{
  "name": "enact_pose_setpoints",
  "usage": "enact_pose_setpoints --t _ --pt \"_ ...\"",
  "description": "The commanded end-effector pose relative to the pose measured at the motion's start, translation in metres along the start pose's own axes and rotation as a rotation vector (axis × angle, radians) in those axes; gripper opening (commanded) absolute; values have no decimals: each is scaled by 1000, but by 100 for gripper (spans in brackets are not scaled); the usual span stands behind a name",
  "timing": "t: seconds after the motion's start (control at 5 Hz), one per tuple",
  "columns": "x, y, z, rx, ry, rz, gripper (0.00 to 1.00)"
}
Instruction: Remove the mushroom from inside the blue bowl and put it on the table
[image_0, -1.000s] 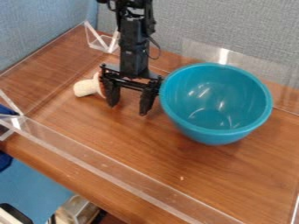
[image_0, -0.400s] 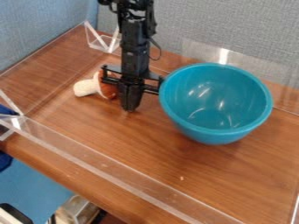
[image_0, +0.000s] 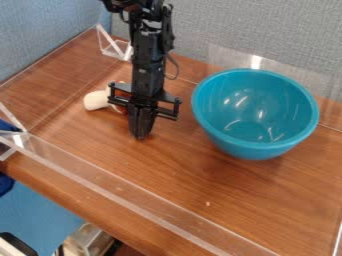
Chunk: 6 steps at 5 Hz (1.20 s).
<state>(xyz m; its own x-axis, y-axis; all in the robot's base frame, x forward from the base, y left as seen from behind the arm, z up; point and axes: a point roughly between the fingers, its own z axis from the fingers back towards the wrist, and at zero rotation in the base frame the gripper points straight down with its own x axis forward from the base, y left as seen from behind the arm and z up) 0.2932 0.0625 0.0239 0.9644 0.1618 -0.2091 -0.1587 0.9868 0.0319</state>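
The tool (image_0: 142, 131) points down with its jaws pressed together, tips at the surface (image_0: 80, 150). It hides most of the mushroom (image_0: 96, 100), lying outside the bowl (image_0: 257, 114).

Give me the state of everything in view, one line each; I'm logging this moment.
blue bowl: upright on the table, nothing visible inside.
mushroom: lying on its side on the table, outside the bowl, partly hidden behind the hand.
hand: shut, pointing down at the table; whether it grips the mushroom cannot be told.
table: carries the bowl and mushroom.
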Motion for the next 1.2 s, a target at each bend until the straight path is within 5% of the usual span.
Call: enact_pose_setpoints --t 0.0,0.2,0.4,1.0 --pt "-6 11 20 19 -65 22 0" --pt "-13 18 20 37 -61 37 0" --pt "-18 26 16 52 -50 55 100" --pt "-25 42 22 69 -42 68 100"
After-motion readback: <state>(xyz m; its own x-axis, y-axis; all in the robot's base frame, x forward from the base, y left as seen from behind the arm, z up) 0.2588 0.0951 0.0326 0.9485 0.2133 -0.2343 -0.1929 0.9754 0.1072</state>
